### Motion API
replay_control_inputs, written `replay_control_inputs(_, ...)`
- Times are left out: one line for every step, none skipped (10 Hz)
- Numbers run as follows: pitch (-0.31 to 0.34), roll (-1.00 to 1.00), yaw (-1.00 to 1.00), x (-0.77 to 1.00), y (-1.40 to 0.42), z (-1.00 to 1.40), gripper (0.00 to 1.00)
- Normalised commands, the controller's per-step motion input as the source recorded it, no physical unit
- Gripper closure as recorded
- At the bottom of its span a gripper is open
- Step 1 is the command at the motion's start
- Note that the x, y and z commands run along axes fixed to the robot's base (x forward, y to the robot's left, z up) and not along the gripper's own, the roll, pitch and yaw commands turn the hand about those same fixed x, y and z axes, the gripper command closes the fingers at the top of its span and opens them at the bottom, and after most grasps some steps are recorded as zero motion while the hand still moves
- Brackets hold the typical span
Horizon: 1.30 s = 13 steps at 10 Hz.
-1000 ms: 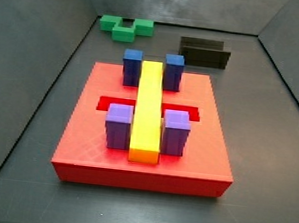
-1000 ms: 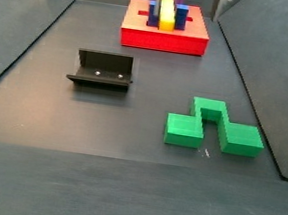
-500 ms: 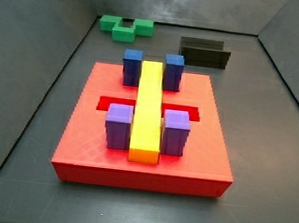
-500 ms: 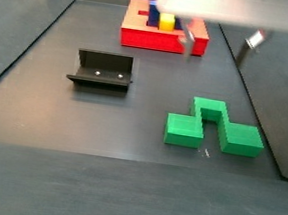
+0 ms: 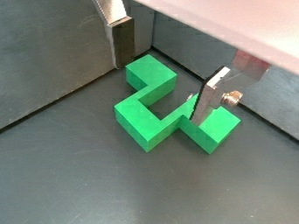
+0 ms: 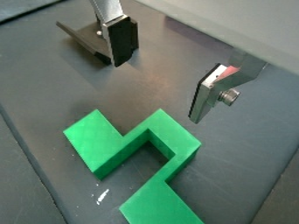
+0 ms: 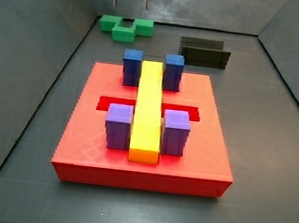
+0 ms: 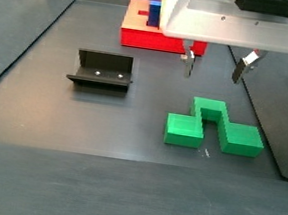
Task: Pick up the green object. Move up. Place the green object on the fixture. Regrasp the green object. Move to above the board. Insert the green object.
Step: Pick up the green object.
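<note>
I see my gripper (image 8: 216, 67) hanging above the green object (image 8: 213, 127) with its two silver fingers (image 5: 212, 94) spread wide and nothing between them, not touching the block, which lies flat on the dark floor directly beneath. The fixture (image 8: 102, 70) sits off to one side of the gripper with bare floor between it and the block, and the tray wall (image 8: 259, 106) runs close along the block's other edge. The board (image 7: 144, 133) stands well beyond the gripper, apart from both.
</note>
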Motion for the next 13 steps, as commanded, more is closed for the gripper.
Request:
replay_control_inputs(0.130, 0.19, -0.21, 0.00, 0.01, -0.22, 0.00)
replay_control_inputs(0.137, 0.18, -0.23, -0.04, 0.00, -0.18, 0.00)
replay_control_inputs(0.121, 0.18, -0.22, -0.09, 0.00, -0.17, 0.00)
replay_control_inputs(0.127, 0.16, -0.19, -0.04, 0.00, -0.13, 0.00)
replay_control_inputs(0.039, 0.06, -0.07, -0.07, 0.00, -0.15, 0.00)
replay_control_inputs(0.000, 0.03, -0.02, -0.12, 0.00, -0.22, 0.00)
replay_control_inputs(0.000, 0.01, 0.00, -0.14, 0.00, -0.33, 0.00)
replay_control_inputs(-0.003, 0.00, 0.00, -0.07, 0.00, -0.29, 0.00)
replay_control_inputs(-0.024, 0.00, 0.00, -0.13, 0.00, -0.30, 0.00)
replay_control_inputs(-0.023, 0.00, 0.00, -0.03, 0.00, -0.20, 0.00)
replay_control_inputs(-0.031, -0.01, 0.02, 0.00, 0.00, -0.13, 0.00)
replay_control_inputs(-0.089, -0.09, 0.06, 0.00, 0.00, -0.18, 0.00)
replay_control_inputs(-0.060, -0.13, 0.06, 0.00, 0.01, -0.26, 0.00)
